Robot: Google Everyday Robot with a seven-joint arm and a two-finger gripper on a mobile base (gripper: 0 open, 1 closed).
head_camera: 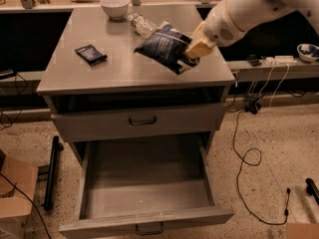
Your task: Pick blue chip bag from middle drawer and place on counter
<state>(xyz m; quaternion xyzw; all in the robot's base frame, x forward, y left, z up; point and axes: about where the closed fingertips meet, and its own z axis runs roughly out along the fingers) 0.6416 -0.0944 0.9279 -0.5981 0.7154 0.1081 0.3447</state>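
Observation:
My gripper is shut on the blue chip bag and holds it just above the right half of the counter. The white arm reaches in from the upper right. The bag is crumpled and dark blue with white markings, and it sticks out to the left of the fingers. The open drawer below is pulled out and its gray floor is bare. A closed drawer with a dark handle sits above it.
On the counter lie a flat black packet at the left, a clear plastic bottle behind the bag and a white bowl at the back. Cables run on the floor at the right. A cardboard box stands at the left.

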